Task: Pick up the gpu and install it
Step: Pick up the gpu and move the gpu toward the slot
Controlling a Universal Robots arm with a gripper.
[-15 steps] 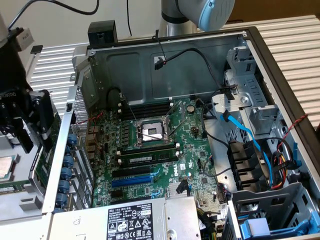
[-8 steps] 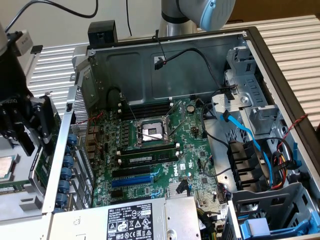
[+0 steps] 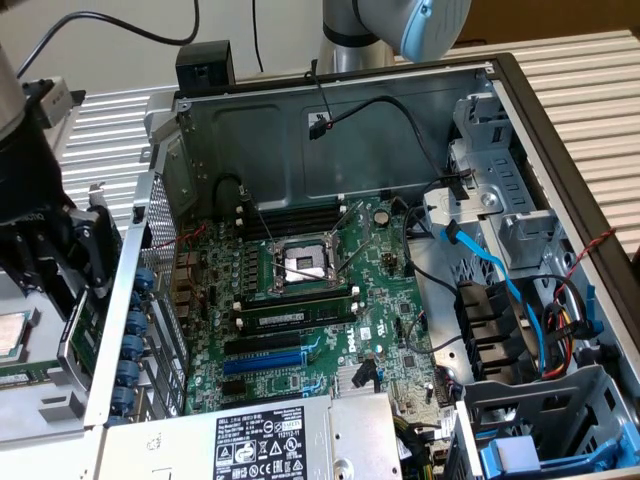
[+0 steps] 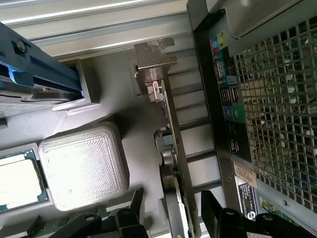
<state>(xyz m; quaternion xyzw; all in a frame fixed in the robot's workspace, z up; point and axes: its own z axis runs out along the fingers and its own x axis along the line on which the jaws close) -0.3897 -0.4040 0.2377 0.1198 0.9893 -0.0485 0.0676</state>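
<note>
Gpu (image 4: 171,124) stood on its edge outside the computer case (image 4: 262,99), just beside the perforated rear wall, with its silver bracket (image 4: 154,62) at the end far from my gripper (image 4: 172,196). I saw the gripper released: its black fingers (image 4: 134,210) stood one on each side of the card, with a strip of grey tray (image 4: 138,148) visible between one finger and the cooler. On the card's other side lay a pale square block (image 4: 84,166) and a processor (image 4: 17,183).

Bright, even light (faint shadows)
</note>
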